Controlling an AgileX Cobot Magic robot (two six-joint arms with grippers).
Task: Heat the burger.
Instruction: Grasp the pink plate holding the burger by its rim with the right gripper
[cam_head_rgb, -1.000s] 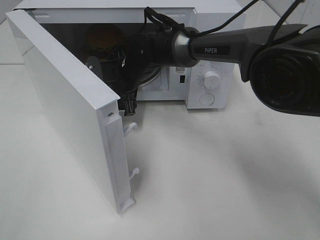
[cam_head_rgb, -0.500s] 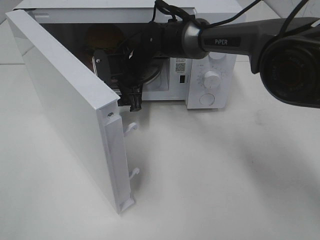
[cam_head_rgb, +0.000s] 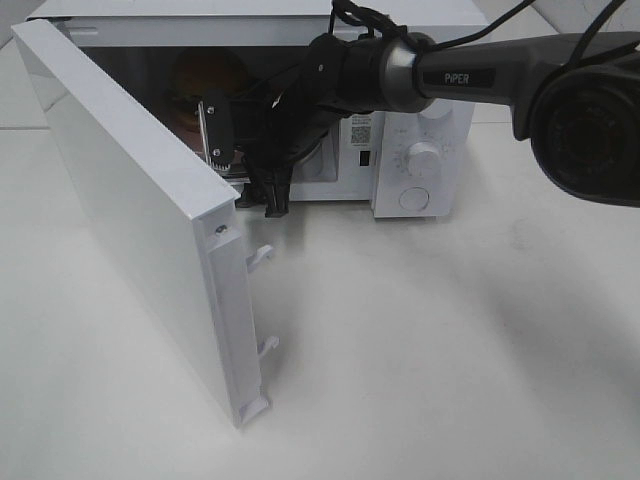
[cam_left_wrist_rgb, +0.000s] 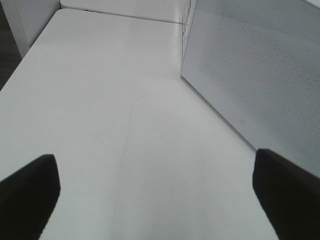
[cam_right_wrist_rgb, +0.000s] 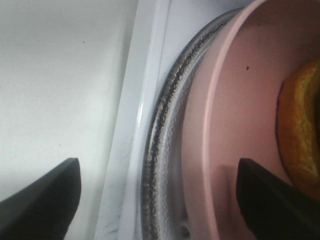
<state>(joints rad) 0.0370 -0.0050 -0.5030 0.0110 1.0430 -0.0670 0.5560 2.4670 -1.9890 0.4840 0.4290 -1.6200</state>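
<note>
Since the earlier frame, our right gripper (cam_head_rgb: 272, 200) has drawn back and up from the open mouth of the boxy white microwave oven (cam_head_rgb: 420, 100); its jaws stand apart, holding nothing. Just past its fingertips (cam_right_wrist_rgb: 42, 192) lie the oven's clear glass turntable (cam_right_wrist_rgb: 162, 130) and the round pink plate (cam_right_wrist_rgb: 235, 100) resting on it. On that plate, inside the oven beyond the gripper, sits the golden-brown domed burger (cam_right_wrist_rgb: 300, 135). Our left gripper (cam_left_wrist_rgb: 160, 192) hovers spread wide over the white tabletop (cam_left_wrist_rgb: 110, 110), beside the oven's swung-open door (cam_left_wrist_rgb: 260, 75).
</note>
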